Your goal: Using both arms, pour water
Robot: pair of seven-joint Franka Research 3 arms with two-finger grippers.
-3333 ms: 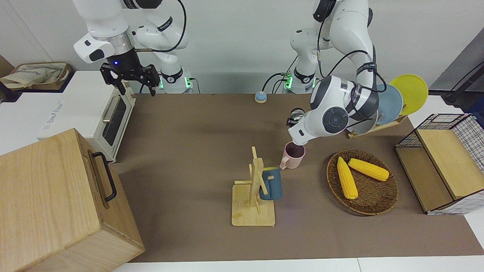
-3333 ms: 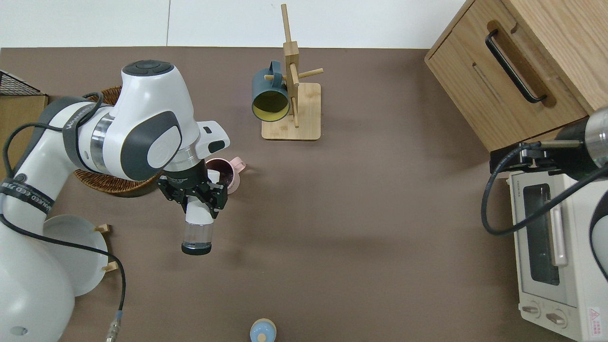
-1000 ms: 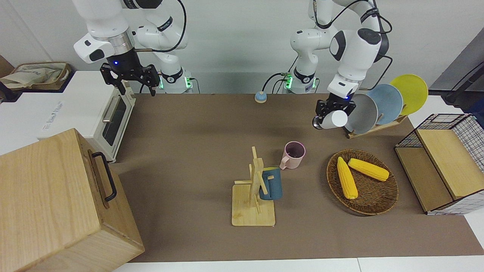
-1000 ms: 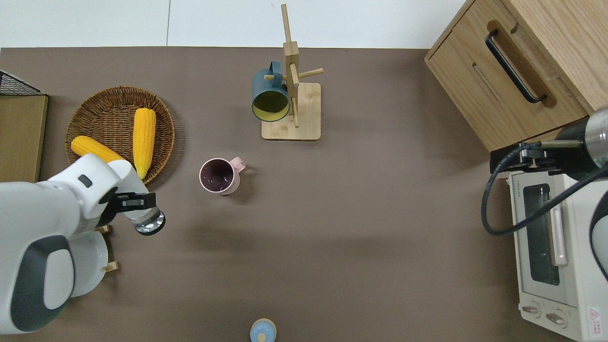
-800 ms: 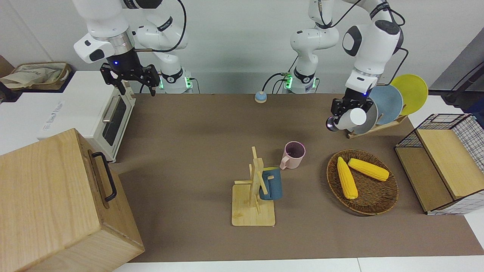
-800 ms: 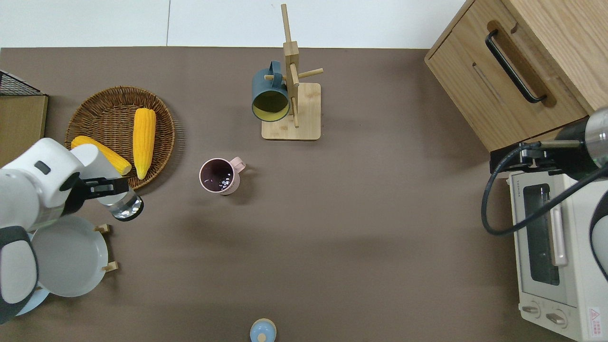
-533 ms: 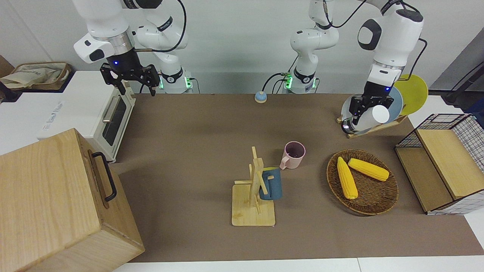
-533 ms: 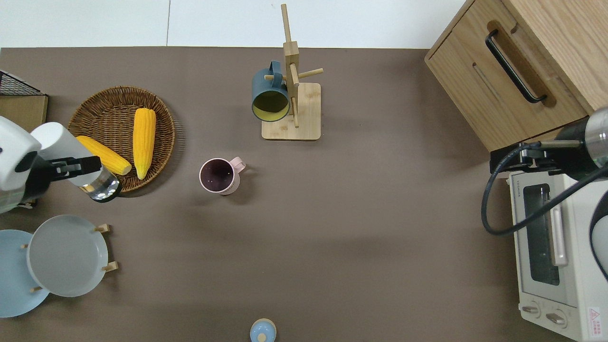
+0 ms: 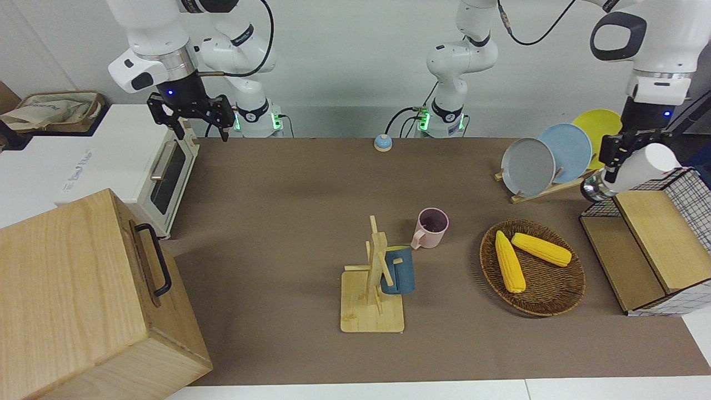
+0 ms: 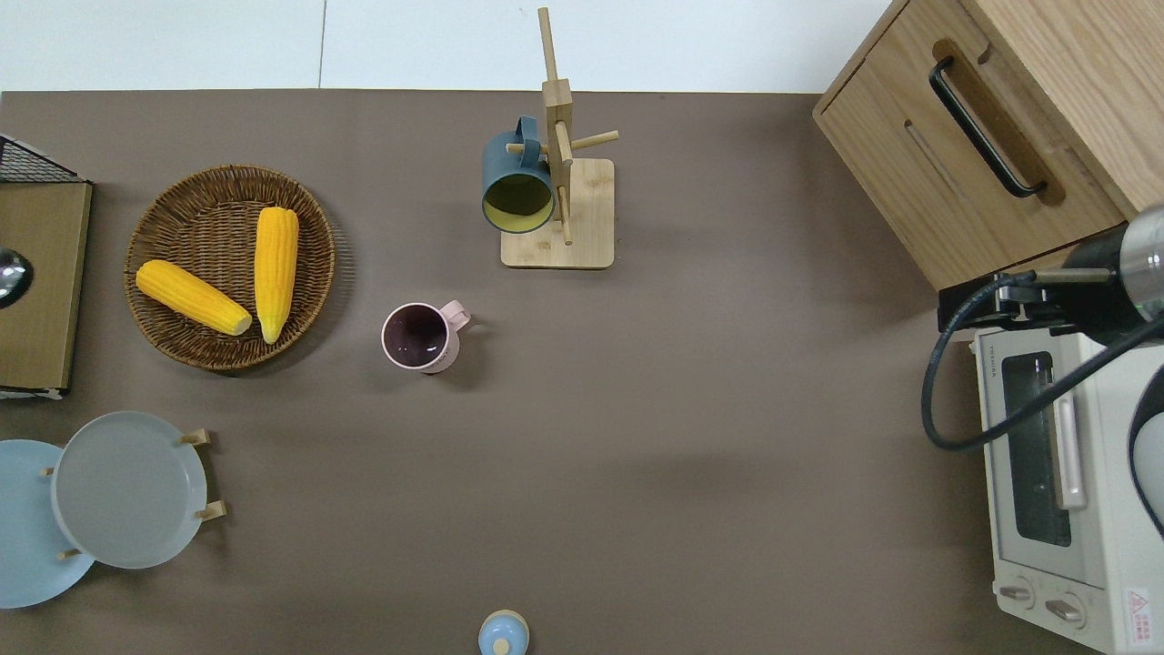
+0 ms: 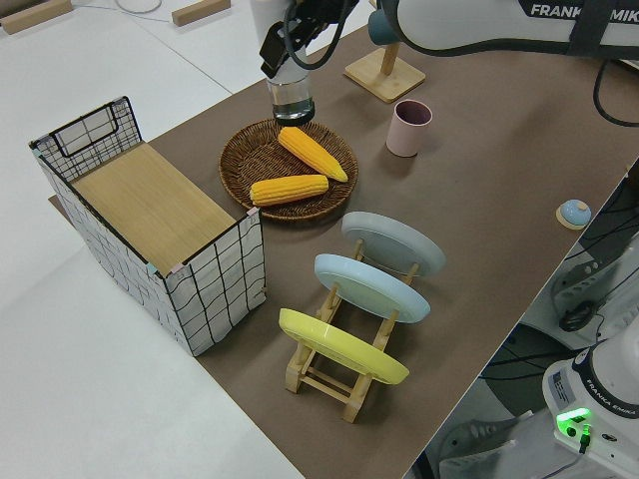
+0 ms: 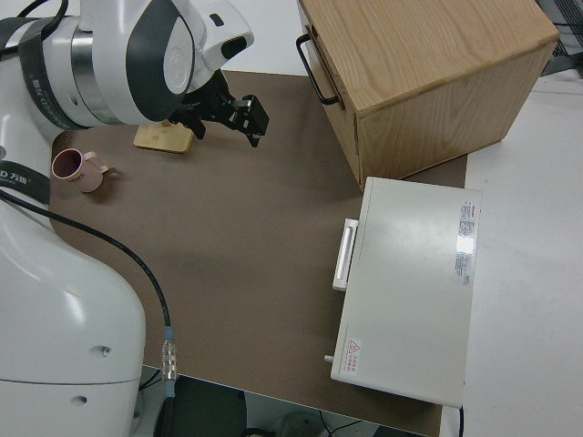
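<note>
**Bottle carried off to the table's end; the pour looks finished**

The brown table carries the same things in the same places as a few seconds back; what has changed is the left arm. It has swung away from the middle of the table, across the wicker basket of corn and out to its own end of the table. The overhead view now shows only the bottle's dark base at the picture's edge, over the wooden shelf of the wire crate that stands at that end.

The left gripper is clamped round the bottle, a clear one with a white upper part. It is held tilted, base lower and pointing toward the middle of the table. How much water is left inside cannot be made out.

The right arm is parked, its gripper with fingers spread and nothing between them.

The pink mug stands upright near the middle of the table, handle toward the right arm's end, just nearer the robots than the wooden mug tree. Its inside looks dark; the water level cannot be read.

My reading: the mug has had its pour, and the bottle is being taken away to be set down, probably in or by the crate. Because it is tilted, it needs righting before release.
</note>
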